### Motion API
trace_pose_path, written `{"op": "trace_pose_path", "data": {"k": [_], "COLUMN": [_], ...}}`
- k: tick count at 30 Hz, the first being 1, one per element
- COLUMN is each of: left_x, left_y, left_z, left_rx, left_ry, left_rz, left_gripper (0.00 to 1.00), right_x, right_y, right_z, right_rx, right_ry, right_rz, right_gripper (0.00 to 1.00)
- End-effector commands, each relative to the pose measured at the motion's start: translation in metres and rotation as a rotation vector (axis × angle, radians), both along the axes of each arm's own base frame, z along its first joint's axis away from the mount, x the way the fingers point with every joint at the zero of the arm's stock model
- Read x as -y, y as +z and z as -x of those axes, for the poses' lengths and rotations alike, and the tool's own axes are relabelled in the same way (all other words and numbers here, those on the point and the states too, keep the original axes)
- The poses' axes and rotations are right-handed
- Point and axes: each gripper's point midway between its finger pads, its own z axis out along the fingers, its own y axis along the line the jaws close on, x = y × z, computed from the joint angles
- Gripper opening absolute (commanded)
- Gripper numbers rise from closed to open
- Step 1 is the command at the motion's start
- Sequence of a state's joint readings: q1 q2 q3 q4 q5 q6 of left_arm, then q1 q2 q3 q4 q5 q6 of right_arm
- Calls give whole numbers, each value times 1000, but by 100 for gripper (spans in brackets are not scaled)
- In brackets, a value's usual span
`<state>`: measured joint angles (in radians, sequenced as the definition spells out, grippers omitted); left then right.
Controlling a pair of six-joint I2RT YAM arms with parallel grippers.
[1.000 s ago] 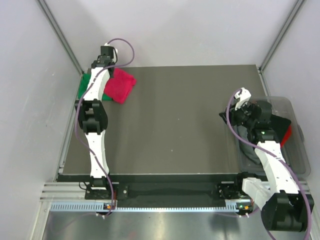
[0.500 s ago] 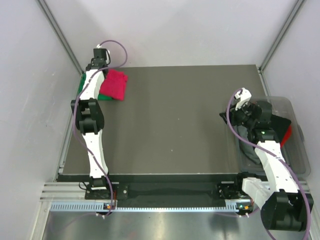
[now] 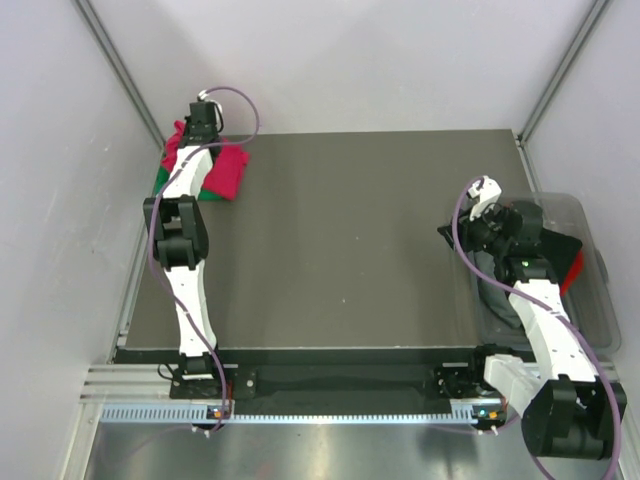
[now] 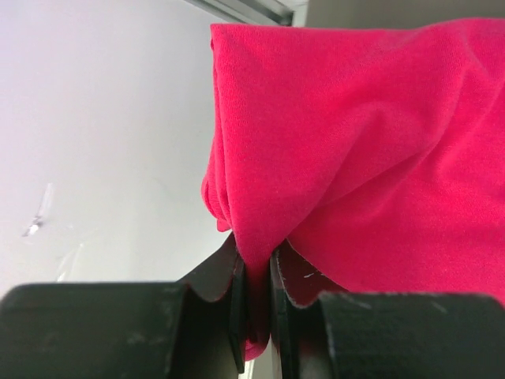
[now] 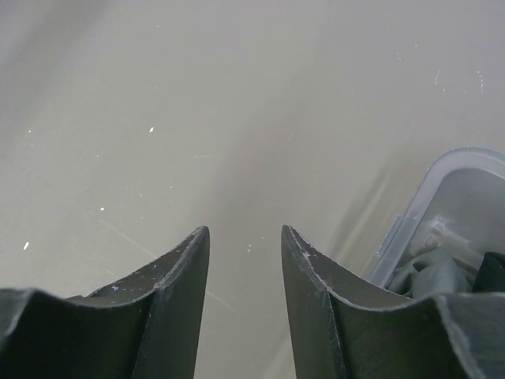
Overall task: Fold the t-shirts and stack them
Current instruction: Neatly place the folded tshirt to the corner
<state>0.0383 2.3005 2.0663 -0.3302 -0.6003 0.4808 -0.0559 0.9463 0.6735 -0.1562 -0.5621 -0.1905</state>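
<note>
At the counter's 10 o'clock, left end effector is pinching pink t-shirt for stacking over green t-shirt; right end effector is hovering open.

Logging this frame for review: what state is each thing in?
crimson-pink cloth t-shirt: bunched, pinched at a fold
emerald green cloth t-shirt: beneath pink one, mostly hidden
left gripper: shut on crimson-pink cloth t-shirt
right gripper: open, empty
clear plastic bin: cloth inside
</note>
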Motion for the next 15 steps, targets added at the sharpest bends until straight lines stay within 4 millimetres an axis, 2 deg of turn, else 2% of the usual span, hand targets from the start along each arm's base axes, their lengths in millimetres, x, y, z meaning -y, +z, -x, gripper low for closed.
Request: {"op": "trace_pose_path", "data": {"k": [1, 6, 13, 15], "left_x": [-17, -20, -33, -37], "left_y": [91, 91, 67, 66], "left_z": [5, 5, -2, -5], "left_rx": [219, 227, 167, 174], "left_ry": [69, 87, 118, 136], "left_rz": [-73, -89, -176, -187], "left_gripper": [0, 0, 0, 0], "right_x": [2, 2, 3, 2], "right_y": [10, 9, 8, 6], "right_z": [-6, -6, -6, -6], "right_rx": [51, 51, 50, 46], "right_ry": [9, 9, 11, 12], "right_rz": [2, 2, 6, 9], "right_gripper": [42, 42, 42, 42]}}
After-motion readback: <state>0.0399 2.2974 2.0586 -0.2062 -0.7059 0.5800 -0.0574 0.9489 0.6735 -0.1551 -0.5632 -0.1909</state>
